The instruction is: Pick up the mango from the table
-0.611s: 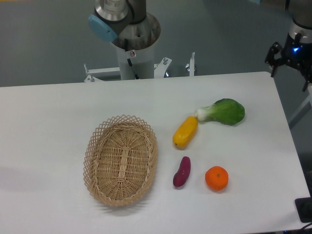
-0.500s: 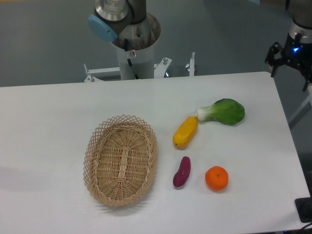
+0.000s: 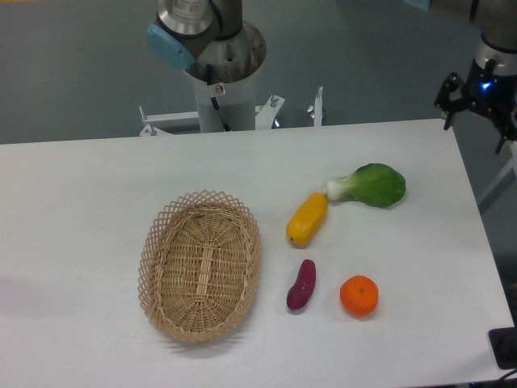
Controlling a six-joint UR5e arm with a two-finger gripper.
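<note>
The mango [image 3: 307,218] is a smooth yellow-orange oval lying on the white table [image 3: 97,186], right of centre, its upper end close to a leafy green vegetable. My gripper [image 3: 477,113] hangs far off at the upper right, above the table's back right corner. Its black fingers [image 3: 447,93] are spread apart with nothing between them, and part of it is cut off by the frame edge.
A wicker basket [image 3: 200,264] sits left of the mango. A green bok choy [image 3: 371,185] lies at the mango's upper right. Below it are a purple sweet potato [image 3: 302,284] and a round orange [image 3: 359,295]. The arm's base [image 3: 220,73] stands behind the table.
The gripper has barely moved at the upper right corner. The mango and the other objects have not moved.
</note>
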